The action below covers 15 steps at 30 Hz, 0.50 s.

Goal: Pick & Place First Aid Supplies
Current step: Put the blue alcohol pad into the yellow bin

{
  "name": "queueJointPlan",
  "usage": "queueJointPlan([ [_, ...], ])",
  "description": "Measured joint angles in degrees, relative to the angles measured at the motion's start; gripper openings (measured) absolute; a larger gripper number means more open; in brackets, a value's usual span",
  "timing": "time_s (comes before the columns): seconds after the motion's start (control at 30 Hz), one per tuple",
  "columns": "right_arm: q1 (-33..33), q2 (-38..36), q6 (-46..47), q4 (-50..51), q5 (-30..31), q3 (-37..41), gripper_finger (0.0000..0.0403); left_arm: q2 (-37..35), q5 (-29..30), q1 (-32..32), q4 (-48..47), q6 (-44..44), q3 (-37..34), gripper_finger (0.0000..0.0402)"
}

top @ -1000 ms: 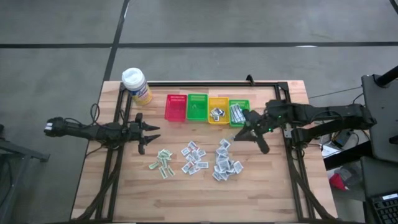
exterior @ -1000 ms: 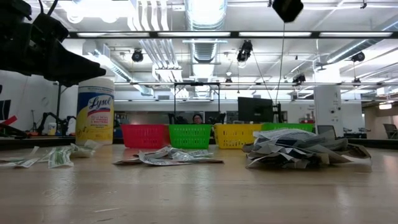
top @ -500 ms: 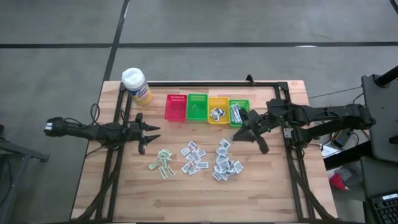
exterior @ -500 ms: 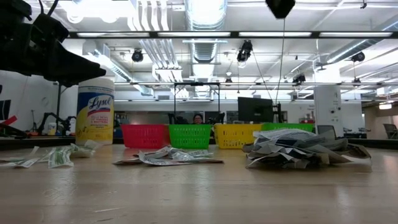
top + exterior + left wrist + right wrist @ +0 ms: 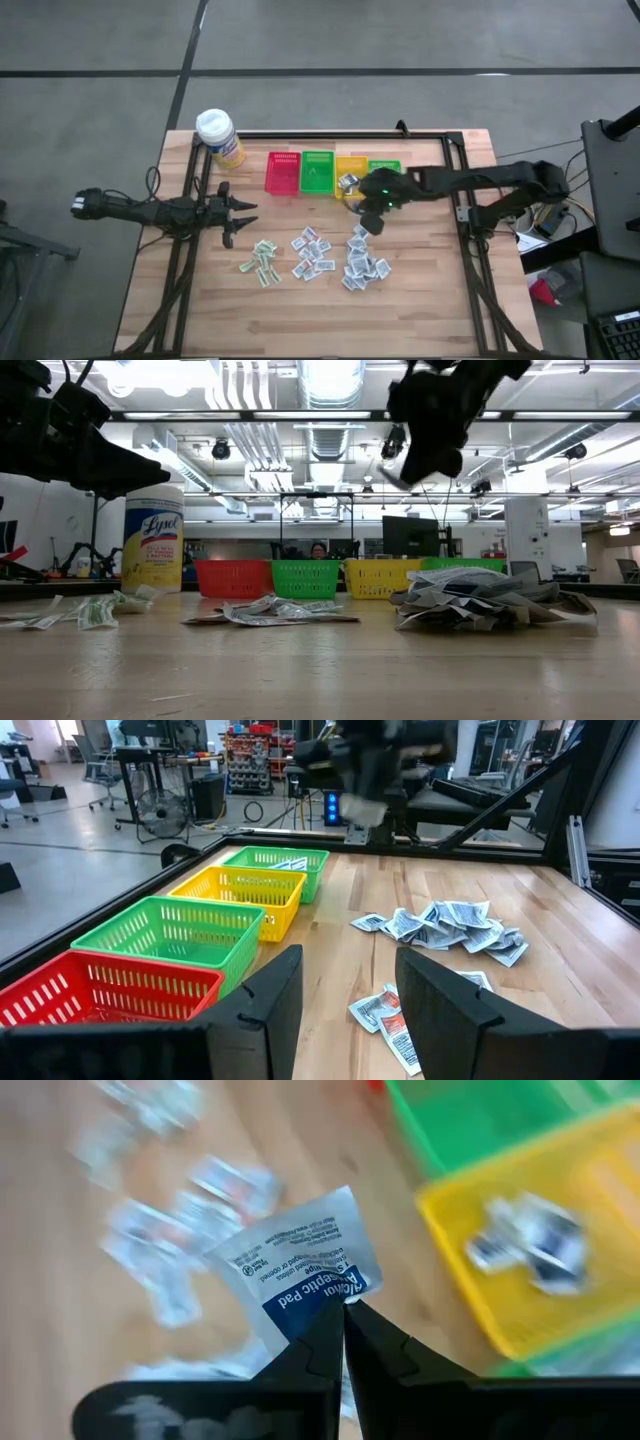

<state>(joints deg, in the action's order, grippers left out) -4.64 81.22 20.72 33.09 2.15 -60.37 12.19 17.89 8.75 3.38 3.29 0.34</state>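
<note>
My right gripper (image 5: 370, 222) hangs over the table just in front of the yellow basket (image 5: 350, 190), shut on one first aid packet (image 5: 295, 1265), white with a blue band. The low view shows that packet (image 5: 393, 477) high above the table. Three loose piles of packets (image 5: 262, 260) (image 5: 312, 252) (image 5: 363, 262) lie flat on the wooden top. More packets lie in the yellow basket and in the right-hand green basket (image 5: 385, 166). My left gripper (image 5: 238, 215) waits open near the table's left side, holding nothing. My right gripper pinches the packet by its near edge (image 5: 338, 1292) between its two fingertips. The fingers slant down from the table's right side. The packet sticks out beyond the fingertips, lifted clear of the table and the baskets.
A red basket (image 5: 283, 173) and a green basket (image 5: 317, 172) stand left of the yellow one in a row at the far side. A yellow wipes canister (image 5: 220, 135) stands at the far left corner. Black frame rails (image 5: 470, 260) run along the table's sides.
My right gripper has swung toward the table's left and come down, tipping from near level to a steep downward slant. It has stayed shut. It now shows in the low view, where before it was almost out of the picture.
</note>
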Motion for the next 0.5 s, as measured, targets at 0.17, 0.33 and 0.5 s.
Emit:
queueJointPlan([
  [0.17, -4.70, 8.41, -8.02, 10.70, 2.46, -9.03, 0.0008, 0.04, 0.00, -0.01, 0.00, 0.19, 0.00, 0.0158],
  [0.33, -9.42, 15.92, -15.31, 13.90, 2.60, -17.25, 0.0008, 0.07, 0.00, -0.02, 0.00, 0.20, 0.00, 0.0158],
  [0.5, -13.78, 22.21, -19.57, 15.31, 2.60, -22.99, 0.0008, 0.07, 0.00, -0.01, 0.00, 0.21, 0.00, 0.0158],
])
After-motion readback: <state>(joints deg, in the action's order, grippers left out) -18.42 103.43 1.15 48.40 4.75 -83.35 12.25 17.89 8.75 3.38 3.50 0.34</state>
